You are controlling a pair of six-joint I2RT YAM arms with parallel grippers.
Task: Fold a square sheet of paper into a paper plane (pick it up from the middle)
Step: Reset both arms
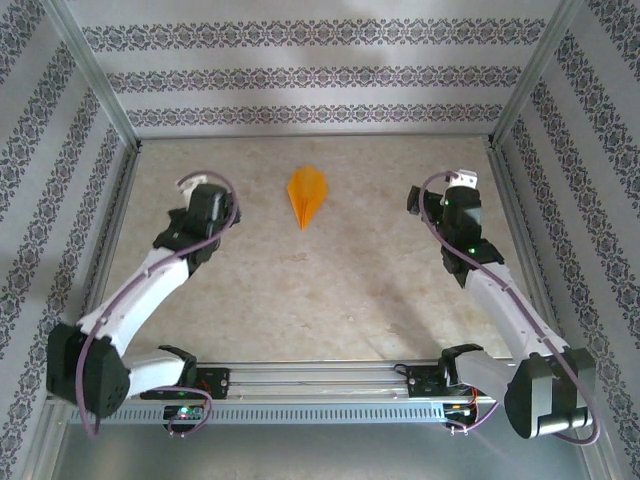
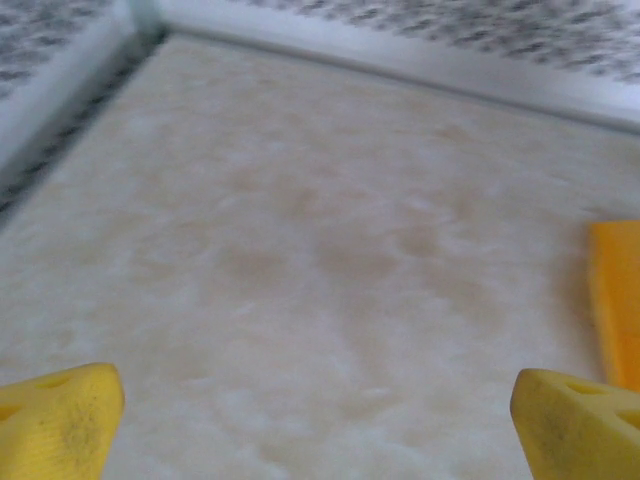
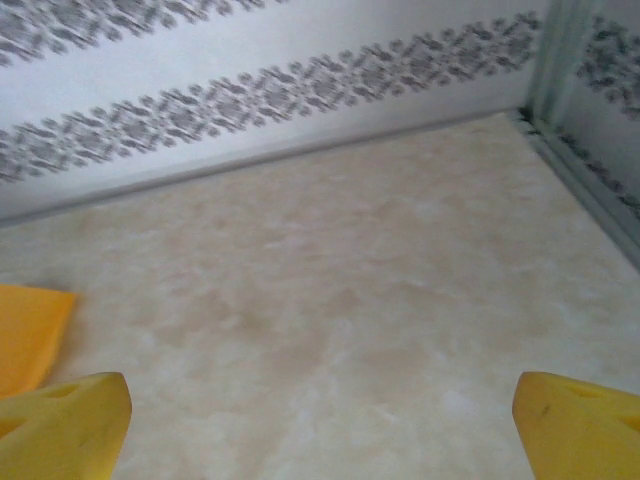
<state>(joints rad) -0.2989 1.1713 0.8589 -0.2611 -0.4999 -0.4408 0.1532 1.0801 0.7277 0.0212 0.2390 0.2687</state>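
Starting at the near edge: both arms are bolted to a metal rail (image 1: 320,378) and reach up the beige marbled desk (image 1: 330,300), one on each side.

The left fingers (image 2: 62,425) are spread wide. The yellow tips sit at opposite bottom corners of the left wrist view, with just bare desk between them. It's the same for the right fingers (image 3: 72,428): wide apart, nothing in them, hanging over bare desk.

The paper plane (image 1: 306,196) lies flat on the desk between the two arms, roughly level with the fingers and a bit closer to the left side, touching neither. It's a bright orange dart with a crease down the middle. Its long axis runs near-to-far, with the sharp tip pointing back toward the arm bases and the broader end toward the back wall. A bit of orange edge pokes into each wrist view too, on the right for the left wrist and on the left for the right wrist.

Behind it all is white wallpaper with grey ornamental stripes (image 1: 300,76).
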